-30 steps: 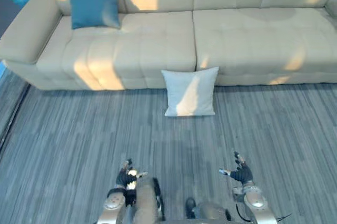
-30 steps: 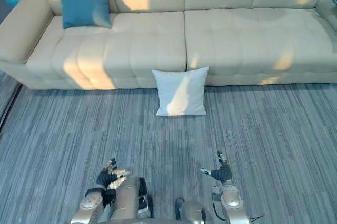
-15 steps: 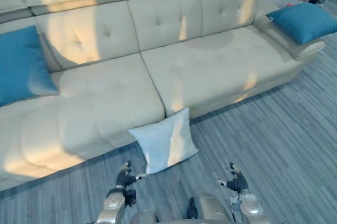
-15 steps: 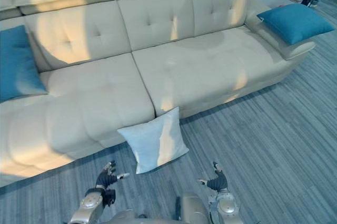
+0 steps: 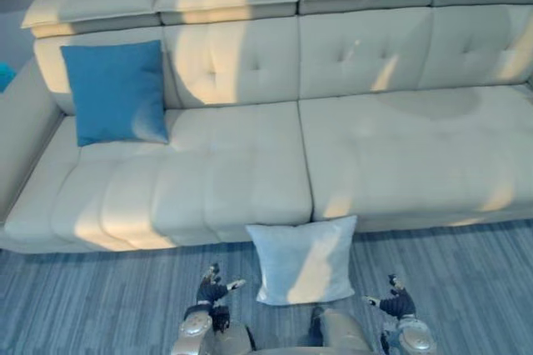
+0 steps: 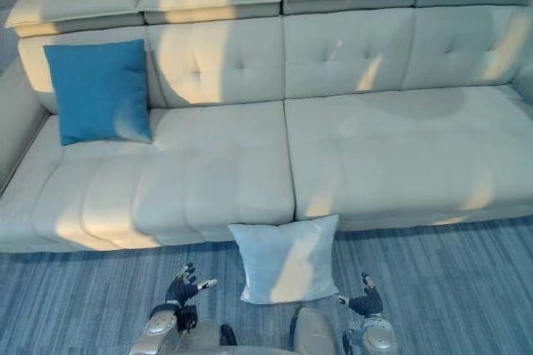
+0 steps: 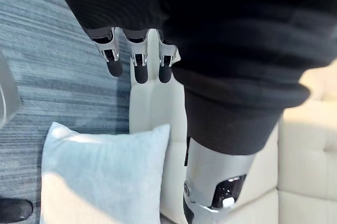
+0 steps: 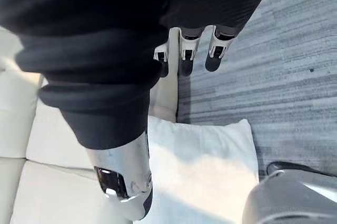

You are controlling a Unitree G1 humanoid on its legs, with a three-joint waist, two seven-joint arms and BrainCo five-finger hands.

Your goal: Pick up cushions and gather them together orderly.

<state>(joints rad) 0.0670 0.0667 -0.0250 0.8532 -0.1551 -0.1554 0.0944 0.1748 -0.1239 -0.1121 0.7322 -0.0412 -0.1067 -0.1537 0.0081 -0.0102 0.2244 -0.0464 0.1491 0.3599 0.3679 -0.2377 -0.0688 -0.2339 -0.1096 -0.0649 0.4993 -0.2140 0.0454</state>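
cushion (image 5: 304, 259) dead ahead, between both hands

pale, it stands on the floor, leaning on the sofa (image 5: 375, 147) front, its width running along that front. left hand (image 5: 212, 290) and right hand (image 5: 398, 303) flank it, just short of it, fingers loosely spread, holding nothing. neither looks clearly nearer. blue cushion (image 5: 115, 92) sits upright at the sofa's left end, against the backrest.

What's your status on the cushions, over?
Left hand and right hand open, empty, flanking white cushion. It's on floor against sofa front; blue cushion on sofa seat. Nothing blocking.
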